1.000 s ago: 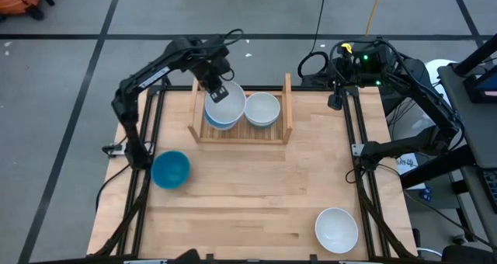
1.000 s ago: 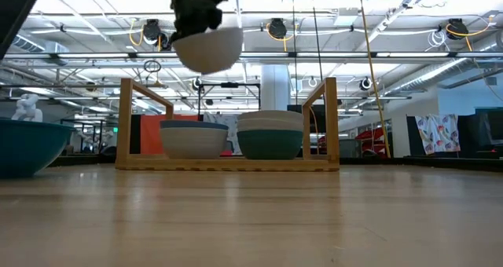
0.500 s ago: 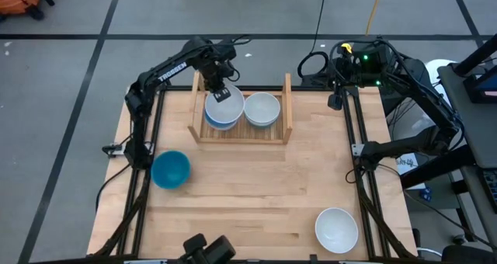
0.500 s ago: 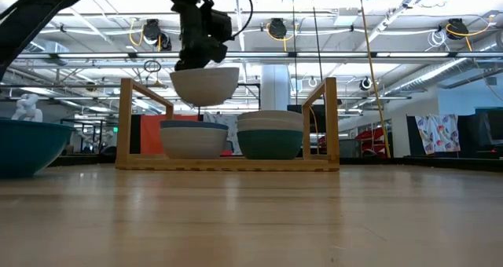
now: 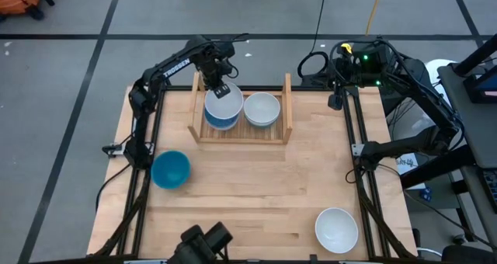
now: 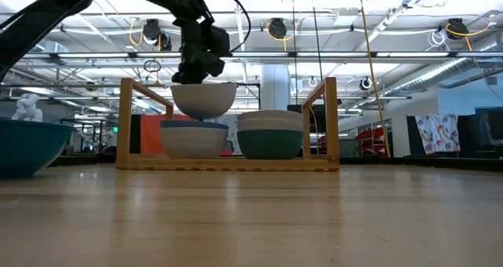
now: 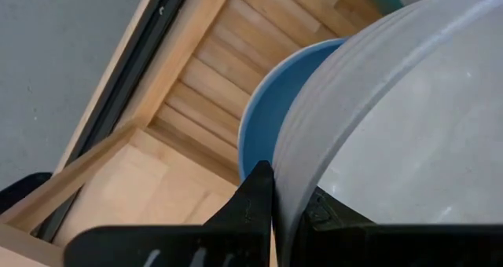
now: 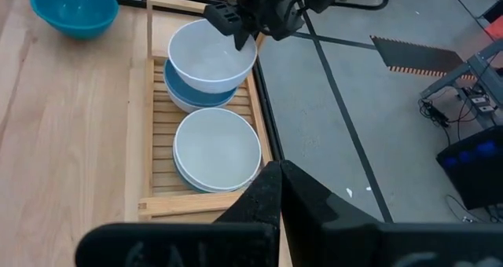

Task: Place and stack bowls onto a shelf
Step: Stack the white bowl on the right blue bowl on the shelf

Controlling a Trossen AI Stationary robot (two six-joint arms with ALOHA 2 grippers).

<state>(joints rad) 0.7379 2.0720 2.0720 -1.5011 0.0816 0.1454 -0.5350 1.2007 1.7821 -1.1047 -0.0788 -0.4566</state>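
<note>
High view: shelf (image 5: 287, 101) holds two bowl stacks (image 5: 262, 109).

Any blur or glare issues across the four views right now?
Low view: near tabletop soft, ceiling lights bright behind the shelf. Left wrist view: held white bowl fills the right half of the frame, blurred close up. High and right wrist views: even light, sharp.

The light wooden slatted shelf (image 5: 241, 134) stands at the far middle of the large plain wooden tabletop (image 5: 256, 194). Two stacks of bowls sit side by side in it. Above the left stack (image 6: 193, 138), just clear of it, hangs a white round bowl (image 6: 203, 99), pinched at its far rim by the left gripper (image 5: 219, 89). The right stack (image 6: 270, 133) sits beside it. A bright blue round bowl (image 5: 170, 169) lies near the table's left edge; a lone white bowl (image 5: 336, 228) lies at the near right corner.
</note>
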